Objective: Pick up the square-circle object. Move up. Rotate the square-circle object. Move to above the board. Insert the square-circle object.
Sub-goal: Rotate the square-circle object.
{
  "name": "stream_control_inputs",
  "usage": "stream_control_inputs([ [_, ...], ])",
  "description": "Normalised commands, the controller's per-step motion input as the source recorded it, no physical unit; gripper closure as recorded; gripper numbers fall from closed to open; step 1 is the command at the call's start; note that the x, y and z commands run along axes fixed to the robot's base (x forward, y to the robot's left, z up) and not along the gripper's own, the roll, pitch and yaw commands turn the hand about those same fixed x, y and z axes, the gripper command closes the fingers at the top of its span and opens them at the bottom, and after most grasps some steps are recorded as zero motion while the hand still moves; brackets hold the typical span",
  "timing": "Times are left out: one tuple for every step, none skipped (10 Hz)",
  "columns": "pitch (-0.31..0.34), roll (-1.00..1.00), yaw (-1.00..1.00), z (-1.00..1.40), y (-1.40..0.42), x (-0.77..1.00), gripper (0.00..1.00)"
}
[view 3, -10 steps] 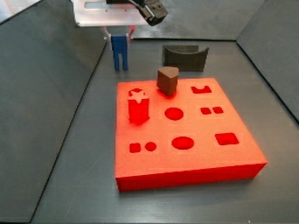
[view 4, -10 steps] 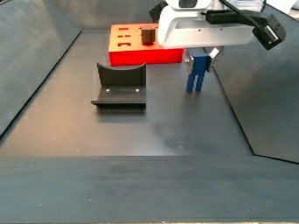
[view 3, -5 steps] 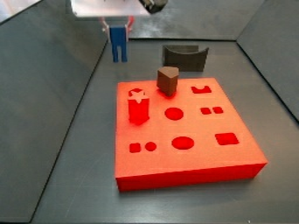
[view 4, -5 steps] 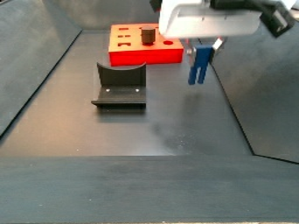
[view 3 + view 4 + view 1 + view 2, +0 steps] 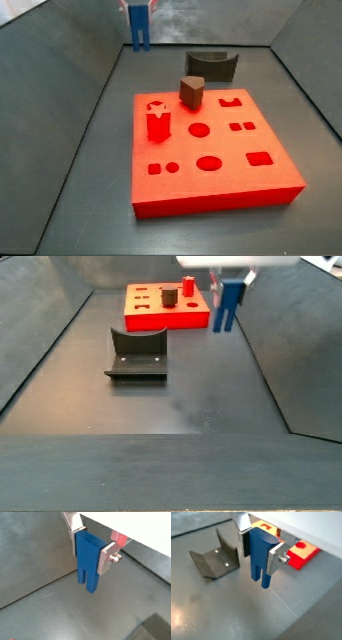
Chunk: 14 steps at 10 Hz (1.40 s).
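Gripper (image 5: 88, 548) risen (square-circle object (image 5: 87, 562) clamped), above floor.

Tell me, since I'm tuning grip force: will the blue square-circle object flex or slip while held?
Probably stiff: the square-circle object hangs straight in the gripper. Its smooth faces could slip, and its two prongs hang clear of the floor.

Gripper (image 5: 90, 549) plates: brushed silver metal. Square-circle object (image 5: 87, 562): smooth matt blue plastic (uniform). Floor (image 5: 224, 617): dull grey, faint sheen.
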Motion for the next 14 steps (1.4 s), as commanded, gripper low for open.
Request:
stream_control_inputs([
  [0.08,0.0,-0.01,1.0,0.05,0.28,1.0],
  [0.078,0.0,-0.01,1.0,0.05,0.25,1.0],
  [0.08,0.0,-0.01,1.0,0.05,0.2,1.0],
  [0.078,0.0,-0.01,0.91,0.04,0.16,1.0],
  [0.079,0.01,-0.01,0.63,0.03,0.07,1.0],
  [0.076,0.01,-0.01,0.51,0.03,0.05,1.0],
  [0.075,0.01,-0.01,0.29,0.02,0.03,1.0],
  [0.016,0.0,-1.0,0.0,0.0,0.0,1.0],
  [0.014,0.0,-1.0,-0.1,0.0,0.02,1.0],
  [0.013,-0.01,-1.0,-0.09,0.0,0.02,1.0],
  [0.009,-0.01,-1.0,-0.05,0.0,0.03,1.0],
  [0.009,-0.01,-1.0,-0.04,0.01,0.02,1.0],
  [0.01,-0.01,-1.0,-0.03,0.01,0.02,1.0],
  [0.009,-0.01,-1.0,-0.02,0.01,0.03,1.0],
])
